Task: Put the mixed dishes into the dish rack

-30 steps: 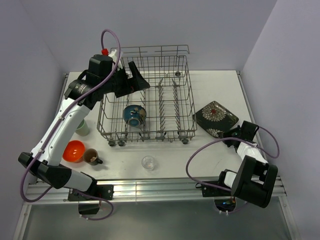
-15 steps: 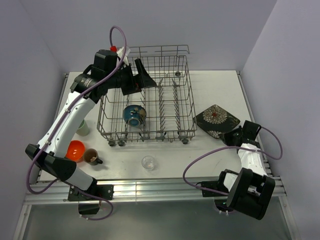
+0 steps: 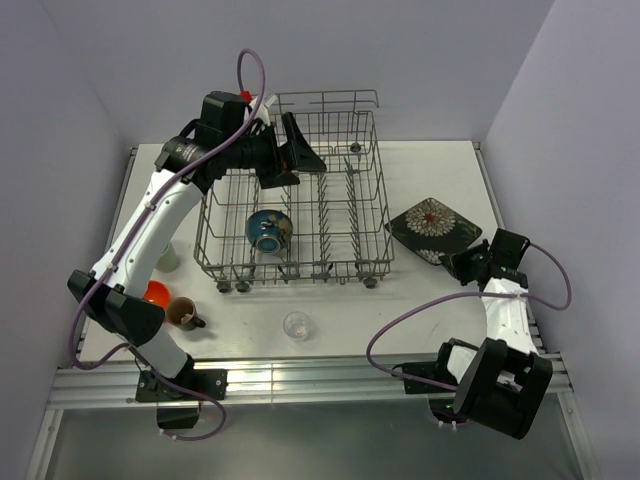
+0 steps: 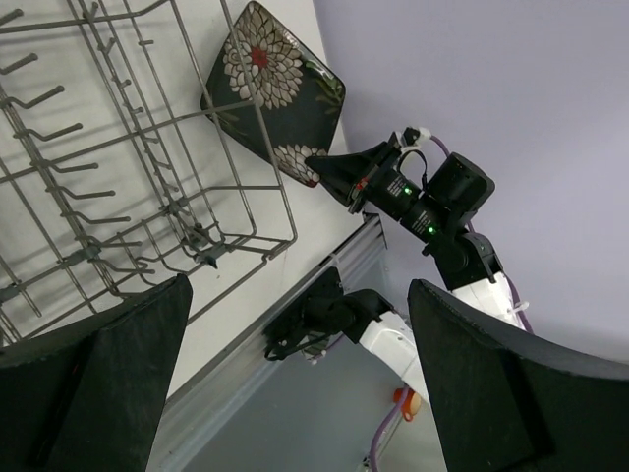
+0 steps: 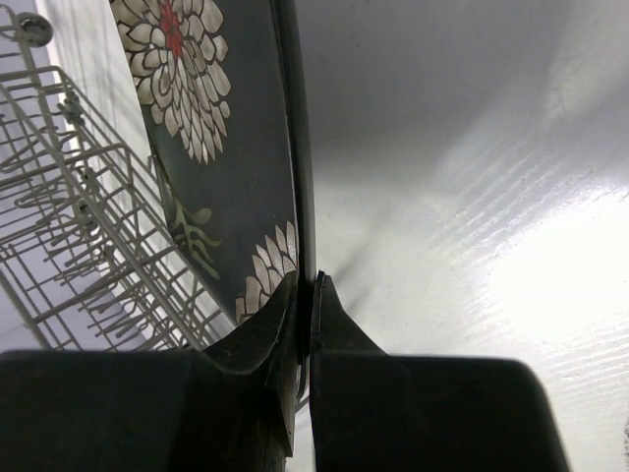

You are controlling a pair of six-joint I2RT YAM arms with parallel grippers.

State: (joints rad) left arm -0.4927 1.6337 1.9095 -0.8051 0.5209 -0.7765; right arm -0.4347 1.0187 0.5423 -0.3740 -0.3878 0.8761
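Note:
The grey wire dish rack (image 3: 300,272) stands mid-table with the blue round bowl (image 3: 268,229) inside its left half. My left gripper (image 3: 300,155) hovers open and empty over the rack's back left; in its wrist view (image 4: 295,374) the jaws are wide apart. My right gripper (image 3: 462,262) is shut on the near edge of the black square flower-patterned plate (image 3: 432,222), held tilted off the table right of the rack. The right wrist view shows the jaws (image 5: 313,290) pinching the plate's rim (image 5: 197,147). The plate also shows in the left wrist view (image 4: 275,88).
The small clear glass (image 3: 296,324) stands in front of the rack. The dark brown mug (image 3: 184,314) and small orange bowl (image 3: 153,293) sit at the front left, the bowl partly behind my left arm. The pale green cup (image 3: 167,262) is mostly hidden by that arm.
My left gripper has swung right and farther over the rack's back. My right gripper has raised the plate's near edge and carried it slightly back and right, tilting it.

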